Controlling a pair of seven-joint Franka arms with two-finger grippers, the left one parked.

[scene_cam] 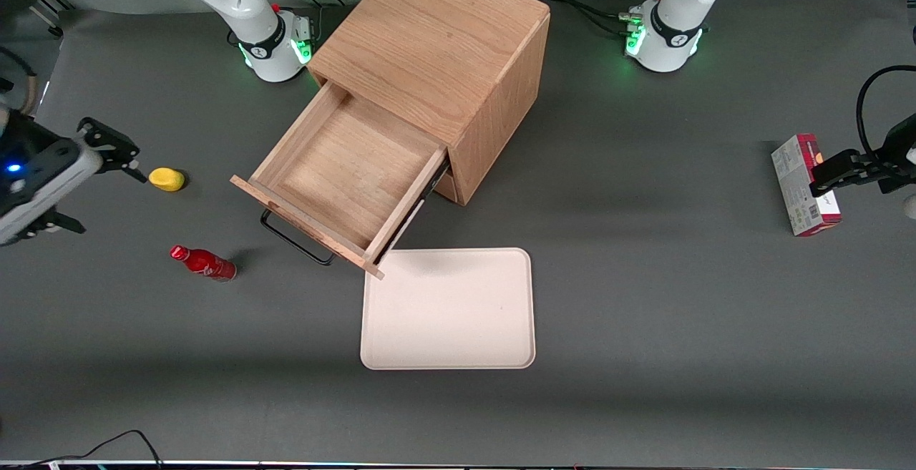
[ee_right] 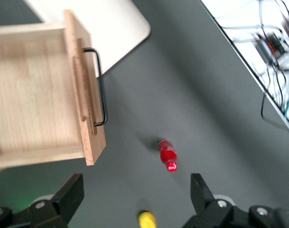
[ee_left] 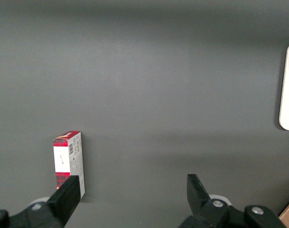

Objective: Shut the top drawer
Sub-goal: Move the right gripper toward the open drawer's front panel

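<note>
One top drawer stands fully out, frame centre; your gripper, fingers apart, hovers at frame left near the yellow object.

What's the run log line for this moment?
top drawer: pulled out, empty | tool: open, apart from drawer, near yellow object | step: closing not begun

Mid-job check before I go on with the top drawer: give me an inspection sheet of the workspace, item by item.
Surface: dark grey table, flat.
Job's things: top drawer pulled far out of the wooden cabinet, nothing in it; black wire handle free.
Clutter: cream tray in front of the cabinet; red bottle standing upright; yellow object; red-and-white box toward the parked arm's end.
Grippers: gripper open, holding nothing, beside the yellow object, apart from the drawer.
Cables: black cable at the table's near edge.
Surroundings: two white robot arm bases at the table's back edge; wiring and electronics beside the table.
</note>
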